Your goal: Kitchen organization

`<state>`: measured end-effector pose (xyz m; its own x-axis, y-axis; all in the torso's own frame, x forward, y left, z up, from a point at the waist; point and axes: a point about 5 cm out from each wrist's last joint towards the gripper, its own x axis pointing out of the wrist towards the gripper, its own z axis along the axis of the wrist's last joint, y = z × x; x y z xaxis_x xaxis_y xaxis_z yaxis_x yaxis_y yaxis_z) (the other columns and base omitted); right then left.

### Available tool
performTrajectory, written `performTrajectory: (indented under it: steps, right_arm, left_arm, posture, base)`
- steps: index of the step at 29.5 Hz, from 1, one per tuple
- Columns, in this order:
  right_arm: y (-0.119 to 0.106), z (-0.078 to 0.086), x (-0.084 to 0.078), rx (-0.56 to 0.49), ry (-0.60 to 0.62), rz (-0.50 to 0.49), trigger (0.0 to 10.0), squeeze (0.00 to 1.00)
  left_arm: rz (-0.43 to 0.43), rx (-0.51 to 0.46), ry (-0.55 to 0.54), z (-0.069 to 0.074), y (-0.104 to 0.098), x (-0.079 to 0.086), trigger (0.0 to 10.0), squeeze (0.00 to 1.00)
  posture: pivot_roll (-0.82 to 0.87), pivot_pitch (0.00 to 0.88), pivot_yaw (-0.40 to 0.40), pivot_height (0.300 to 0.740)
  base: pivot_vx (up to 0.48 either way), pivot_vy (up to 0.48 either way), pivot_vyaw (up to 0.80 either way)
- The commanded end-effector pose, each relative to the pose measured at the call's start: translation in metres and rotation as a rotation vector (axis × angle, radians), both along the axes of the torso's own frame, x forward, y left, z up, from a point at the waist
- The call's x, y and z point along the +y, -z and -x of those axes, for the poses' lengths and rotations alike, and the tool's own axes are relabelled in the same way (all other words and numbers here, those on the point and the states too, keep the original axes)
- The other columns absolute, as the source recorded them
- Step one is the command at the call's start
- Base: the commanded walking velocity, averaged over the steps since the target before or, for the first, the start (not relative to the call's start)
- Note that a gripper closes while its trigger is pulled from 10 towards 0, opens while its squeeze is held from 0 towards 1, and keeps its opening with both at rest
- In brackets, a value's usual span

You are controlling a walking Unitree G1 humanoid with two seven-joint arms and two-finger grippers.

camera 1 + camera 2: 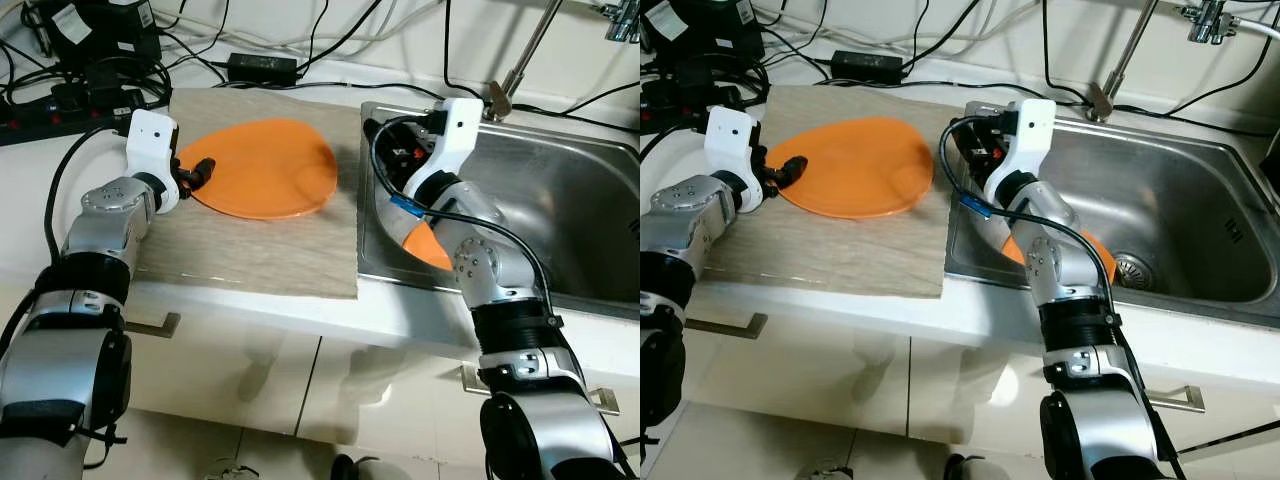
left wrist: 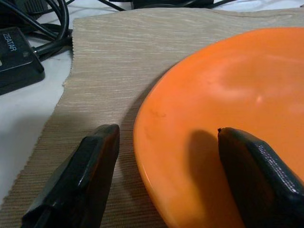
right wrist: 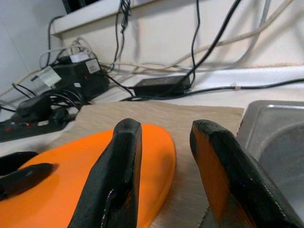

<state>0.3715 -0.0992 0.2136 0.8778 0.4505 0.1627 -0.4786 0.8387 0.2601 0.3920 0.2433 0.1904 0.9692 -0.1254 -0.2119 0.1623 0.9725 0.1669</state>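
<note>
An orange plate [image 1: 265, 165] lies flat on a beige mat [image 1: 250, 250] on the counter. My left gripper [image 1: 200, 170] is open at the plate's left edge. Its fingers straddle the rim, one finger [image 2: 80, 180] on the mat and the other [image 2: 261, 180] over the plate, with a small gap to the rim. My right gripper [image 1: 972, 140] hovers open above the sink's left edge, pointing at the plate, with nothing between its fingers [image 3: 118, 175]. A second orange plate [image 1: 425, 243] leans inside the steel sink [image 1: 560, 200], mostly hidden under my right arm.
A faucet [image 1: 520, 60] rises behind the sink. Black cables, a power strip [image 1: 60, 105] and an adapter [image 1: 262, 66] crowd the counter behind the mat. The drain [image 1: 1132, 268] lies in the sink bottom. Cabinet doors with handles [image 1: 150, 325] are below the counter.
</note>
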Motion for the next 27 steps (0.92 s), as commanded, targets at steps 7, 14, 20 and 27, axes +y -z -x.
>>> performTrajectory:
  steps: [7, 14, 20, 27]
  right_arm:
    - [-0.001, -0.019, 0.002, 0.029, 0.04, 0.054, 10.0, 0.0]
    - [-0.005, -0.025, 0.005, 0.031, 0.042, 0.049, 10.0, 0.0]
    - [-0.005, -0.028, 0.007, 0.016, 0.03, 0.061, 10.0, 0.0]
    - [-0.003, -0.026, 0.012, 0.006, -0.018, 0.068, 10.0, 0.0]
  left_arm:
    - [-0.022, 0.103, -0.002, 0.007, 0.029, 0.003, 10.0, 0.0]
    - [0.19, -0.053, 0.017, 0.003, 0.005, 0.002, 10.0, 0.0]
    - [0.239, -0.152, -0.029, 0.004, -0.014, 0.021, 10.0, 0.0]
    - [0.121, -0.122, -0.058, 0.008, -0.008, 0.031, 10.0, 0.0]
  posture:
    - [-0.01, 0.076, -0.116, 0.74]
    - [-0.01, 0.079, -0.121, 0.74]
    - [0.0, 0.082, -0.12, 0.74]
    - [0.0, 0.084, -0.118, 0.74]
  base:
    - [0.0, 0.0, 0.0]
    - [0.0, 0.0, 0.0]
    - [0.0, 0.0, 0.0]
    - [0.0, 0.0, 0.0]
